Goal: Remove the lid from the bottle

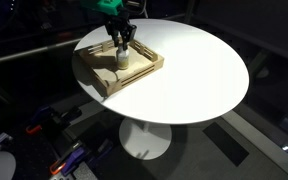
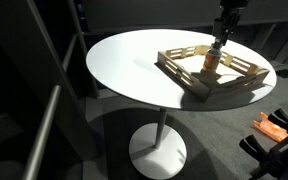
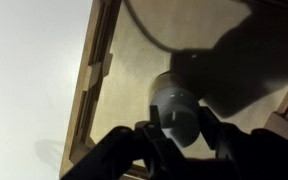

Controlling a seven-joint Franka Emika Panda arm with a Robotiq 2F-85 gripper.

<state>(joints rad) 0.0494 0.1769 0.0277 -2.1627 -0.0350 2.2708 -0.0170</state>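
The small pale bottle (image 1: 122, 60) stands upright inside the wooden tray (image 1: 94, 72) on the round white table; it also shows in the other exterior view (image 2: 213, 64). My gripper (image 1: 121, 42) comes straight down onto its top in both exterior views (image 2: 219, 47). In the wrist view the two dark fingers (image 3: 180, 128) press against both sides of the lid (image 3: 178, 118), with the bottle's body (image 3: 170, 88) below it. The gripper is shut on the lid. The lid is hidden by the fingers in the exterior views.
The tray's slatted walls (image 3: 96, 70) ring the bottle. The round white table (image 1: 199, 70) stands on a pedestal base (image 2: 156, 152). Orange and dark gear (image 2: 276, 128) lies on the floor beside the table.
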